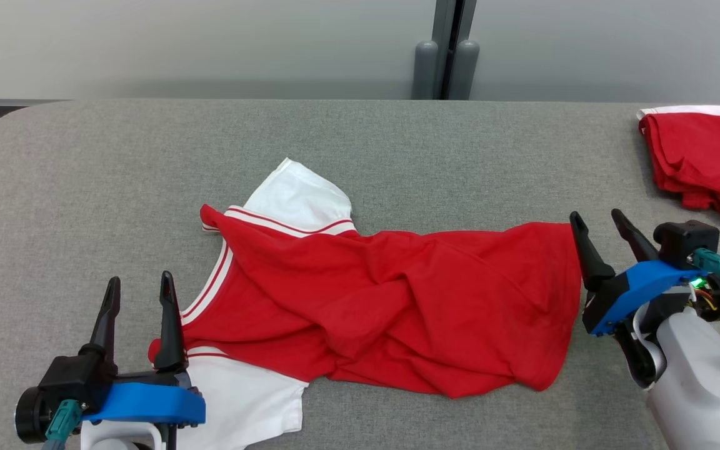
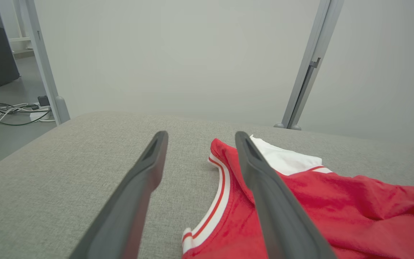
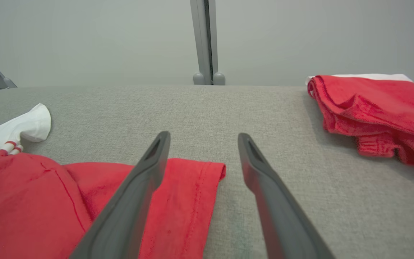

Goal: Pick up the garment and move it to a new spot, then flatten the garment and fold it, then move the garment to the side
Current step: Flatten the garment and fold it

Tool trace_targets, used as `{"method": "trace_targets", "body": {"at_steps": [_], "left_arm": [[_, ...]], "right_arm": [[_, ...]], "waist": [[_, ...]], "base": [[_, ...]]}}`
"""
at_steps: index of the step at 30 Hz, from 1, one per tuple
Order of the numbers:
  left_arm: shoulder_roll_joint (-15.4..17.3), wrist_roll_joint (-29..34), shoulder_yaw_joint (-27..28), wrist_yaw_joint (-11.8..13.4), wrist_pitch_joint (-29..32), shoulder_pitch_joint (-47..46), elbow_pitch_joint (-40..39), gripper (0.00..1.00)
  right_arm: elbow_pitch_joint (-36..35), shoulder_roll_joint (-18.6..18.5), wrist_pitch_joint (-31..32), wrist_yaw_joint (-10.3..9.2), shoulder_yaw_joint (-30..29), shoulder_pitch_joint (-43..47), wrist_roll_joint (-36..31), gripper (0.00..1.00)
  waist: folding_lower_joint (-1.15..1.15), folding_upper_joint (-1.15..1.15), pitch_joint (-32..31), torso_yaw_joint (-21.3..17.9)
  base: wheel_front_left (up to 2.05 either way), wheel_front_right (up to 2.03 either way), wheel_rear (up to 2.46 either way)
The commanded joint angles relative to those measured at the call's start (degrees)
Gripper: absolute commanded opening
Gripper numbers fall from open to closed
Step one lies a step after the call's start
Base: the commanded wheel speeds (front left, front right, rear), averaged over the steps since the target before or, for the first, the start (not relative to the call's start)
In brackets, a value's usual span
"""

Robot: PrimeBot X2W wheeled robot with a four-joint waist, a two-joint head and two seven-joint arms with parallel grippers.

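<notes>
A red garment [image 1: 391, 300] with white sleeves and striped trim lies crumpled across the middle of the grey table [image 1: 116, 175], neck end toward the left, hem toward the right. My left gripper [image 1: 139, 289] stands open beside the collar, its right finger over the trim [image 2: 221, 194]. At the hem's far corner my right gripper [image 1: 599, 220] is open, holding nothing. The right wrist view has the hem corner [image 3: 207, 172] lying between and under the spread fingers. In the left wrist view the left gripper [image 2: 199, 138] frames bare table and the collar edge.
A second red garment with a white edge [image 1: 707, 159] sits bunched at the table's far right; it also appears as the red pile [image 3: 379, 104]. A grey post [image 1: 446, 50] stands behind the table. Bare tabletop stretches across the far side and the left.
</notes>
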Motion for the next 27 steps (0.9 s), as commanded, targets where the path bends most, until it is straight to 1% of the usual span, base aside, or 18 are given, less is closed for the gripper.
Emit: {"method": "trace_targets", "body": {"at_steps": [1,4,7,9,12,16,19,21,27], "left_arm": [[-0.04,0.01,0.09,0.15,0.03,0.35,-0.20,1.00],[-0.04,0.08,-0.03,0.46,0.03,0.48,-0.43,1.00],[-0.05,0.25,0.26,0.40,0.03,0.75,-0.64,1.00],[-0.05,0.40,0.60,0.27,0.03,0.95,-0.74,1.00],[-0.05,0.53,0.83,0.07,0.03,1.03,-0.77,1.00],[-0.04,0.53,0.84,-0.05,0.03,0.71,-0.57,1.00],[-0.05,0.61,0.84,-0.09,0.03,0.55,-0.61,1.00],[-0.04,0.62,0.84,-0.16,0.03,0.39,-0.53,1.00],[-0.04,0.81,0.45,-0.40,0.03,-0.25,-0.28,1.00]], "right_arm": [[-0.29,-0.73,-0.79,0.02,-0.01,0.60,0.73,1.00],[-2.84,-1.56,-1.63,0.01,0.59,3.64,1.40,1.00],[-7.70,-2.54,-1.88,0.02,0.25,6.82,1.77,1.00],[-12.00,-2.44,-1.88,0.02,-0.29,10.20,1.81,1.00],[-17.64,-1.92,-1.89,0.02,0.73,15.42,0.95,1.00],[-21.85,-1.64,-1.91,0.01,3.35,20.96,-0.28,1.00],[-23.21,-1.69,-1.69,0.01,4.20,23.39,-0.67,1.00],[-23.30,-1.88,-1.51,0.02,4.25,23.45,-0.79,1.00],[-21.22,-2.23,-0.42,0.02,3.38,23.21,-1.10,1.00]], "waist": [[-0.01,-0.01,-0.11,-0.15],[-0.01,-0.01,-0.38,-0.41],[-0.01,-0.01,-0.59,-0.69],[-0.01,-0.01,-0.62,-0.88],[-0.01,-0.01,-0.58,-1.03],[-0.01,-0.01,-0.40,-0.78],[-0.01,-0.01,0.05,-0.68],[-0.01,-0.01,0.26,-0.62],[-0.01,-0.01,0.64,0.26]], "base": [[0.00,0.00,0.00],[0.00,0.00,0.00],[0.00,0.00,0.00],[0.00,0.00,0.00],[0.00,0.00,0.00],[0.00,0.00,0.00],[0.00,0.00,0.00],[0.00,0.00,0.00],[0.00,0.00,0.00]]}}
